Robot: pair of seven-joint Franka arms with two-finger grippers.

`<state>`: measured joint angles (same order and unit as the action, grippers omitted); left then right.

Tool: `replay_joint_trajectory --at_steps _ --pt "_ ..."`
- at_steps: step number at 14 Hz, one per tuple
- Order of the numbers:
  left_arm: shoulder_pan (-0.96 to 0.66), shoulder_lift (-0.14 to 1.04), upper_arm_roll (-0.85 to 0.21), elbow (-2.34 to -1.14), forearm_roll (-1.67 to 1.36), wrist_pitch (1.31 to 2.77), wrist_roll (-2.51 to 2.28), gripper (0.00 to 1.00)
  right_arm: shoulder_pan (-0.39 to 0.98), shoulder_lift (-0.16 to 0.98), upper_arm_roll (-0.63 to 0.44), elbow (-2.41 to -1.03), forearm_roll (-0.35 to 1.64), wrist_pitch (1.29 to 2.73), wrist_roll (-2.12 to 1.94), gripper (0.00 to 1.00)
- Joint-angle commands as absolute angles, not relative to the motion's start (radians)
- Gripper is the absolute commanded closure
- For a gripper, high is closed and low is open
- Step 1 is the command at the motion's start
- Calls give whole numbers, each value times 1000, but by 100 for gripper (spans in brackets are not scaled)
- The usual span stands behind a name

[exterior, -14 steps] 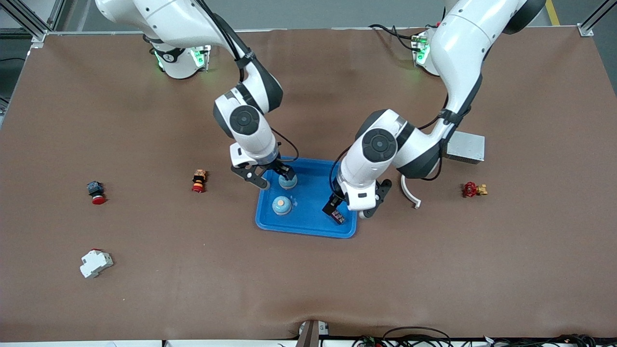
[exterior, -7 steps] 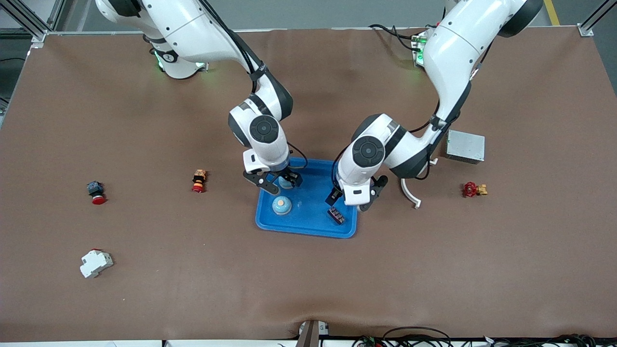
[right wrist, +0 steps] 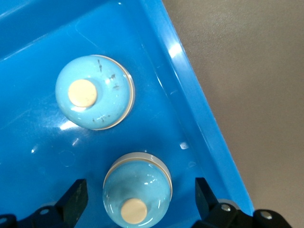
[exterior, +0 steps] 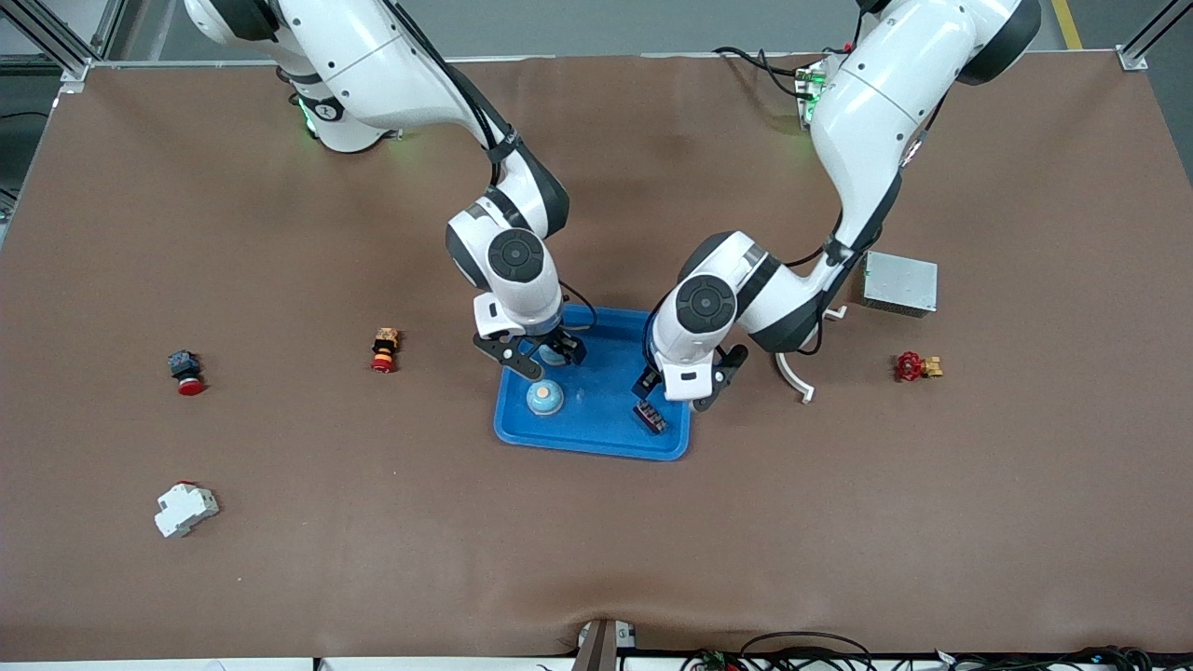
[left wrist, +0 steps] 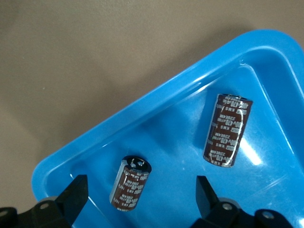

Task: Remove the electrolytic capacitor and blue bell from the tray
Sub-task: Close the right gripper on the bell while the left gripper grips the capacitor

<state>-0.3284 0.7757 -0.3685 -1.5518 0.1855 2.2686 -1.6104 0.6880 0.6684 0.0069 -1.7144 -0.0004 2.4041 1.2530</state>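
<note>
Front view, right hand (exterior: 543, 357) hides one bell (right wrist: 137, 192), capacitors (exterior: 650, 416) blurred

I count two bells (right wrist: 95, 92) (right wrist: 137, 194) and two capacitors (left wrist: 228, 129) (left wrist: 130, 183) in one blue tray (exterior: 596, 438). On the desk (exterior: 839, 522) I see two red-topped buttons (exterior: 185, 370) (exterior: 384, 349) (exterior: 917, 366).

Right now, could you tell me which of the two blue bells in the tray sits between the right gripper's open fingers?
The bell farther from the front camera; the right gripper straddles it. The other bell sits clear in the blue tray.
</note>
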Motion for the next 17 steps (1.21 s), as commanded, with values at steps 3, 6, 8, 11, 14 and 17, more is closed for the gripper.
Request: replay_joint_trajectory --at_steps 3,6,8,11,14,17 --pt "-339 799 -367 -1548 233 2286 -1626 0 710 690 -5 -1690 -17 2413 1290 0" --pt "-341 815 -367 -1548 255 2286 -1617 0 716 693 -5 -1690 -15 2414 1292 5" --pt "-348 815 -368 -1548 255 2286 -1618 0 718 695 -5 -1690 -17 2428 1305 6" --pt "-370 811 -370 -1546 242 2284 -1628 0 716 696 -5 -1690 -17 2433 1305 43" --pt "-376 816 -370 -1551 241 2284 -1628 0 716 696 -3 -1683 -6 2436 1307 100" --pt "-382 821 -368 -1554 248 2284 -1631 0 716 693 -2 -1675 -2 2434 1307 100"
